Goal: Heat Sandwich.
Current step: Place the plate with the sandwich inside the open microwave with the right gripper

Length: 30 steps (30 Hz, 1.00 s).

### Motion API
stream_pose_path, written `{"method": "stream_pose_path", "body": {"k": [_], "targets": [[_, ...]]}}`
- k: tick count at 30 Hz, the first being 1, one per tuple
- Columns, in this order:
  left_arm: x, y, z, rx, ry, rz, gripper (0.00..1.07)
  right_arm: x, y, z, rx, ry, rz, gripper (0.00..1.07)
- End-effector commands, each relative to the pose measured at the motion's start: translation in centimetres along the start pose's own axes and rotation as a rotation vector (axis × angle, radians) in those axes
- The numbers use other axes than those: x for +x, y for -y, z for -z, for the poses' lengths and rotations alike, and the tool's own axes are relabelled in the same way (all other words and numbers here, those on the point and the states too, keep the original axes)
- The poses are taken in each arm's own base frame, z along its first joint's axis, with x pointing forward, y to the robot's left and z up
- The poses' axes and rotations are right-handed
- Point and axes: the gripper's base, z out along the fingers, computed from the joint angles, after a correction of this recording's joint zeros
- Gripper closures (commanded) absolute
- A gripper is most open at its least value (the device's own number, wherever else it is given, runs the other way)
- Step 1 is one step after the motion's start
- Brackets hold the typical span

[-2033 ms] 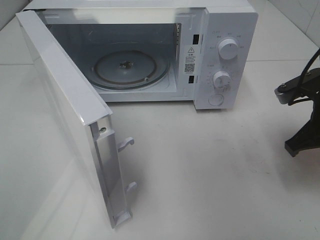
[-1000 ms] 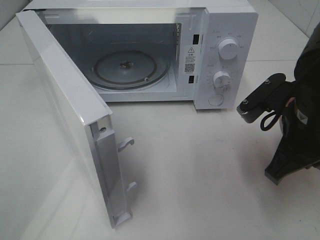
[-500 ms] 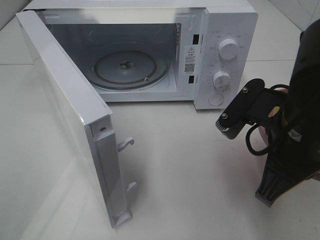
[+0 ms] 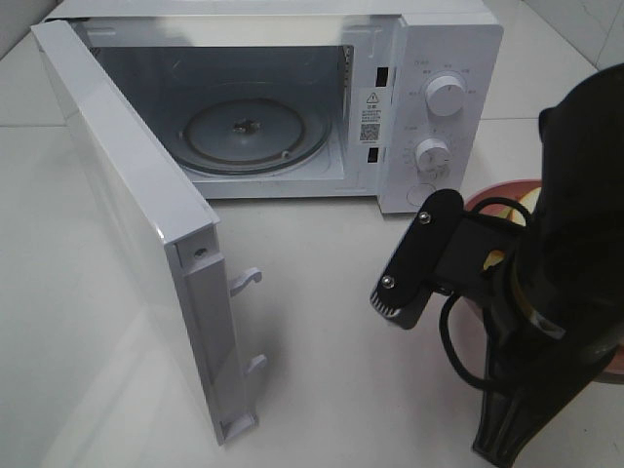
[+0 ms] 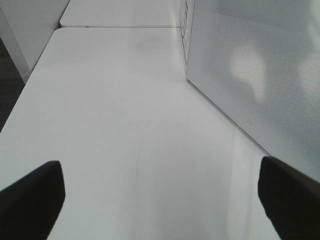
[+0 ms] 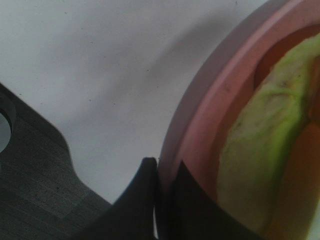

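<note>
Two hands flank the microwave (image 4: 448, 39). Left of its swung-open door (image 4: 117, 185), the left hand (image 5: 160, 202) hangs over the desk (image 5: 125, 100) with its fingers spread wide. Inside the microwave sits the glass turntable (image 4: 255, 132). Right of the control panel (image 4: 439, 117), the right hand (image 6: 164, 170) pinches the rim of the pink plate (image 6: 210, 115), with the sandwich (image 6: 265, 150) lying on it.

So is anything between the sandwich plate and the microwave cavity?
Nothing visible blocks it. The door stands swung wide, the turntable is bare, and the table before the opening holds nothing. The right gripper pinches the plate rim with the sandwich aboard, in front of the control panel, so it must shift sideways first.
</note>
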Motion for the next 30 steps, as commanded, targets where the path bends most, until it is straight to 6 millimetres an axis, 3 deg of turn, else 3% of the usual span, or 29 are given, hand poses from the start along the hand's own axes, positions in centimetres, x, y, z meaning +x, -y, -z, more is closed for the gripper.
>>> {"method": "stream_pose_path", "body": {"k": [1, 13, 30], "targets": [[0.0, 0.0, 0.3, -0.004, 0.031, 0.006, 0.05, 0.1, -0.3, 0.5, 0.028, 0.012, 0.018, 1.05], [0.0, 0.0, 0.3, -0.004, 0.031, 0.006, 0.05, 0.3, -3.5, 2.0, 0.041, 0.091, 0.170, 1.05], [0.0, 0.0, 0.3, -0.004, 0.031, 0.006, 0.05, -0.1, -4.0, 2.5, 0.087, 0.153, 0.405, 1.05]]}}
